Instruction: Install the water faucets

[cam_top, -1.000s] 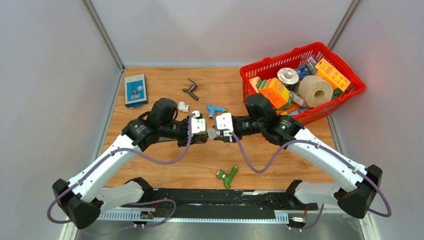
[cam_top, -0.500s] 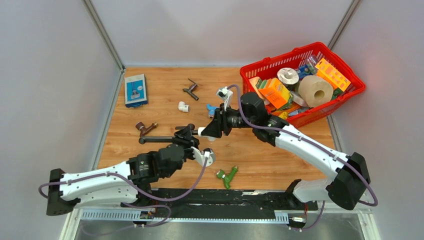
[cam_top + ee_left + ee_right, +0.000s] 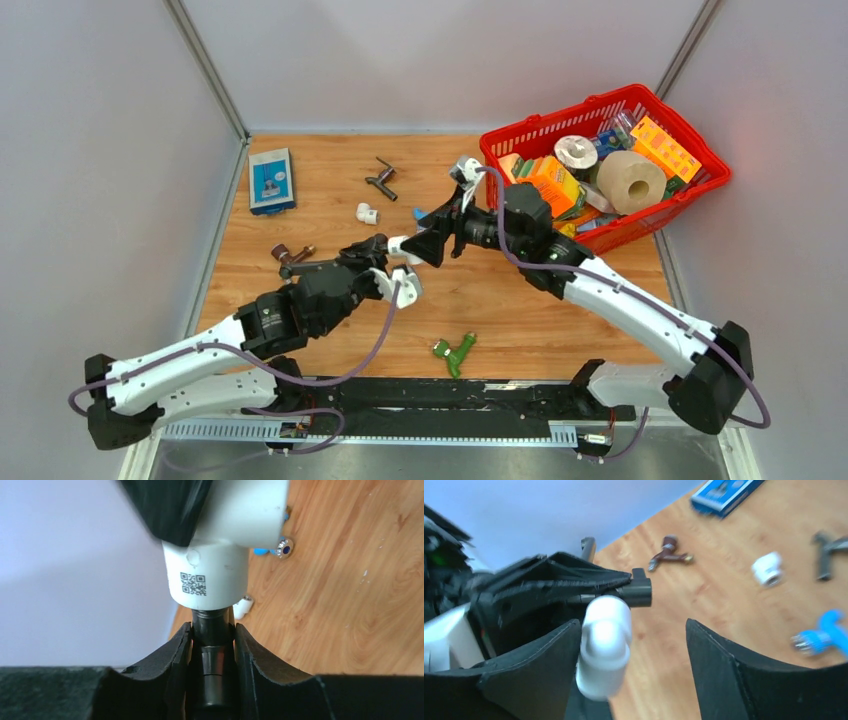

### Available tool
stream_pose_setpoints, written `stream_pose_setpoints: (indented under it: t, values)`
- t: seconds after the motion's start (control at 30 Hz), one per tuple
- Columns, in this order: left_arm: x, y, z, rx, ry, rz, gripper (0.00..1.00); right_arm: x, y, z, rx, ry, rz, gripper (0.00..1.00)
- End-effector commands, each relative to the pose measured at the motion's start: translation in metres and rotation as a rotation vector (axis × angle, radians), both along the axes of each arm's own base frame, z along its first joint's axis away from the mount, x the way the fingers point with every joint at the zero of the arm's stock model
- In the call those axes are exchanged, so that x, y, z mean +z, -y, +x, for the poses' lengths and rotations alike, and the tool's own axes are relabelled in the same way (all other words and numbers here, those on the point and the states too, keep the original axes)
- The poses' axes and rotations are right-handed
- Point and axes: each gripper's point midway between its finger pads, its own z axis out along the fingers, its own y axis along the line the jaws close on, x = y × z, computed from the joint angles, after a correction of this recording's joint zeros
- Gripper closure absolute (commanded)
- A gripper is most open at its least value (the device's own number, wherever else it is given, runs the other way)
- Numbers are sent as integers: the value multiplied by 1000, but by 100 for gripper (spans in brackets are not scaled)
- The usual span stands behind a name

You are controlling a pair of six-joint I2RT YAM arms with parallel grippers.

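With left gripper (image 3: 212,632) clamped on the dark-grey faucet (image 3: 214,665) mid-table and right gripper (image 3: 631,626), at its 2 o'clock, seemingly spread apart beside the white elbow (image 3: 604,640), risks dropping or cross-threading that fitting on the faucet's end.

Red basket (image 3: 655,220), green faucet (image 3: 453,351), apparently blue-handled faucet (image 3: 824,630).

Dark-grey faucet (image 3: 212,650) partly hidden between jaws

Plain pale grey walls (image 3: 420,60) close in a wooden table (image 3: 320,160) on three sides. Thin metal strips (image 3: 208,70) run down both back corners.
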Motion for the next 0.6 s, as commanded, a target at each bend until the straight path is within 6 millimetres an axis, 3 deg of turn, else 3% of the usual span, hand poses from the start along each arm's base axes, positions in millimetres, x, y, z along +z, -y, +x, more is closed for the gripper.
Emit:
stream_pose_setpoints:
  t: [0.0, 0.1, 0.13, 0.27, 0.4, 0.57]
  values:
    - [15, 9, -9, -110, -224, -195, 100, 62, 38, 18, -108, 522, -48, 20]
    - [-1, 16, -18, -204, -444, -220, 100, 68, 58, 4, -57, 815, -137, 16]
    - [-10, 14, -13, -185, -499, -217, 100, 63, 62, -3, -22, 869, -170, 15]
    - [-15, 35, -35, -386, -748, -236, 100, 43, 67, -38, 207, 1112, -233, 15]
    - [-15, 47, -50, -528, -918, -202, 100, 34, 72, -62, 308, 1222, -212, 15]
    - [-12, 53, -65, -634, -1052, -138, 100, 26, 70, -77, 401, 1212, -184, 17]
